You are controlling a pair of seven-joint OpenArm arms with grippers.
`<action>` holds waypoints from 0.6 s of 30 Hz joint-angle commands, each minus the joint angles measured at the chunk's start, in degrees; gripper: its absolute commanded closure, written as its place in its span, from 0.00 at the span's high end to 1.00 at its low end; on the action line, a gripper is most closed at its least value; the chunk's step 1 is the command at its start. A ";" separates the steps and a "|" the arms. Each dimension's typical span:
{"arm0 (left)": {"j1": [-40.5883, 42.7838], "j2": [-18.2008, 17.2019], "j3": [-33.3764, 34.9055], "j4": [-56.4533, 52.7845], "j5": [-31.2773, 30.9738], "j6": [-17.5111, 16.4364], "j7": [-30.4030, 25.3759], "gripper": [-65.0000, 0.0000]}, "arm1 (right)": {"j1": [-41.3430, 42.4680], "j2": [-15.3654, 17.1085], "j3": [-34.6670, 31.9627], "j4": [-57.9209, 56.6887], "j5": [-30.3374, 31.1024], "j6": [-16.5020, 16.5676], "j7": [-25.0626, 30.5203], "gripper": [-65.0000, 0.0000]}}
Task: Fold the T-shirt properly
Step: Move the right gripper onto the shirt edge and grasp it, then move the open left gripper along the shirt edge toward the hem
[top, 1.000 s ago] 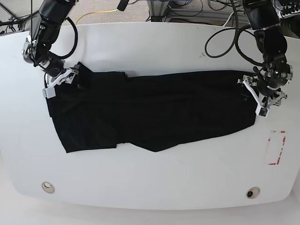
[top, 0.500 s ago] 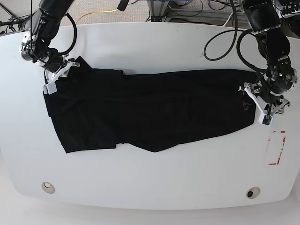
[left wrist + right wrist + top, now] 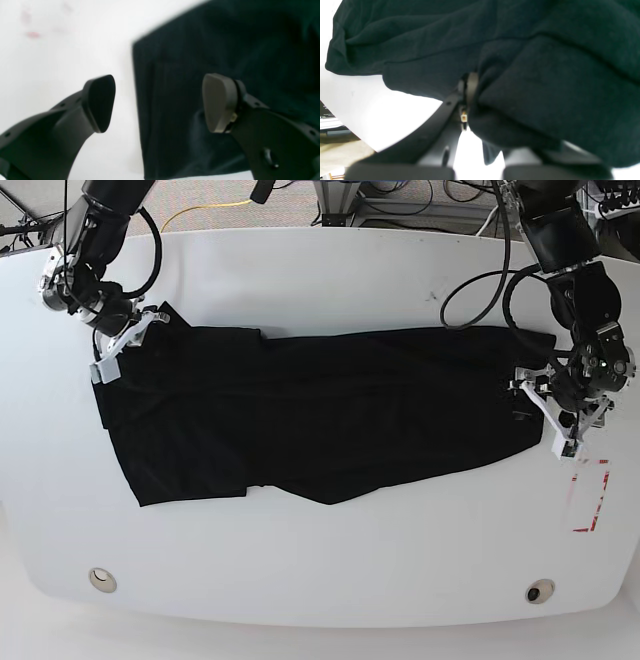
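The black T-shirt (image 3: pixel 320 410) lies spread lengthwise across the white table (image 3: pixel 330 280). In the base view my right gripper (image 3: pixel 125 345) is at the shirt's upper left corner. The right wrist view shows that gripper (image 3: pixel 469 86) shut on a bunched fold of the T-shirt (image 3: pixel 545 75), which is lifted off the table. My left gripper (image 3: pixel 548 415) is at the shirt's right end. In the left wrist view it (image 3: pixel 157 100) is open, straddling the T-shirt's (image 3: pixel 200 50) straight edge, one finger (image 3: pixel 100 102) over bare table and the other over fabric.
A red outlined rectangle (image 3: pixel 590 495) is marked on the table to the right of the shirt. Two round fittings (image 3: pixel 102 580) (image 3: pixel 540 591) sit near the front edge. Black cables (image 3: pixel 480 280) loop over the table's back right.
My right gripper has shut on the shirt's upper left corner and drawn it slightly up and left. My left gripper has opened wider and slid toward the front along the right edge.
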 commanded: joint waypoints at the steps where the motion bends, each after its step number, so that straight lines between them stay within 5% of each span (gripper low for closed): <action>1: -2.29 -0.96 -0.38 -1.94 -0.49 -0.04 -1.58 0.78 | 0.52 0.90 0.37 1.00 1.30 0.34 0.87 0.00; 18: -1.68 -0.96 4.37 -8.98 -0.40 -3.91 -5.10 0.78 | 0.52 0.63 0.37 0.91 1.21 0.34 0.87 0.00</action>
